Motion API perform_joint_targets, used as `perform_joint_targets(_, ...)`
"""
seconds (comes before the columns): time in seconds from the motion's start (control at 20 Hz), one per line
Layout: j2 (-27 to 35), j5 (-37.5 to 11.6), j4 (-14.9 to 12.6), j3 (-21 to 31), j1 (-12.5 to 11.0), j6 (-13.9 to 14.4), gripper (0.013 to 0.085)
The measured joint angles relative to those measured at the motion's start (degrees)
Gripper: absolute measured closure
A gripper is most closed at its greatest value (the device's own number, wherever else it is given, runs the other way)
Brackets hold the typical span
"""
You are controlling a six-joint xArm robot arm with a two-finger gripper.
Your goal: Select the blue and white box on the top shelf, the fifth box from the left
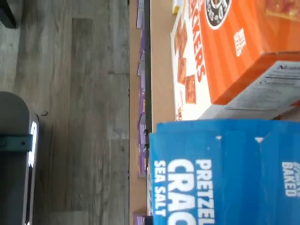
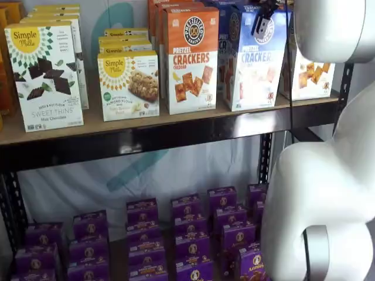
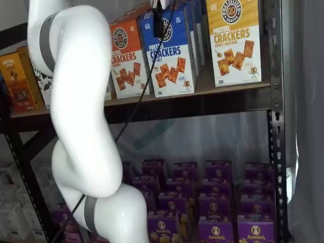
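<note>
Wrist view pictures are turned on their side, and the blue and white box (image 1: 225, 173) is seen from very close, with "PRETZEL" and "SEA SALT" printed in white on its blue part. Just beside it the orange box (image 1: 229, 51) is seen.

The blue and white box is stood upright on the top shelf (image 2: 146, 126), between the orange box (image 2: 190, 58) and a yellow-topped box (image 3: 235, 40). More boxes of the same kind are lined up behind it, so the front one is the easy one to take. The boxes are set at the front edge with their faces out, so each name can be read.

The gripper (image 3: 158, 23) is held at the upper front of the blue and white box (image 3: 169, 53). Only dark fingers and a cable are seen there, and the spot is small and partly hidden in both shelf views. The jaws are closed tight, and it looks as if the top of the box is pinched, though this cannot be seen clearly. The top is likely picked because the sides are packed close to other boxes.

The box is tall and made of card. Its upper part is blue and its lower part is white. A round black logo is printed near the top, and square crackers are pictured below the word "CRACKERS".
</note>
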Motion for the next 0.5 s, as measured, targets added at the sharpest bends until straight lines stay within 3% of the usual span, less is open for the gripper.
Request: perform_joint_targets(0.5,-4.77,6.96,3.02,1.78,-2.19,0.16,0.041)
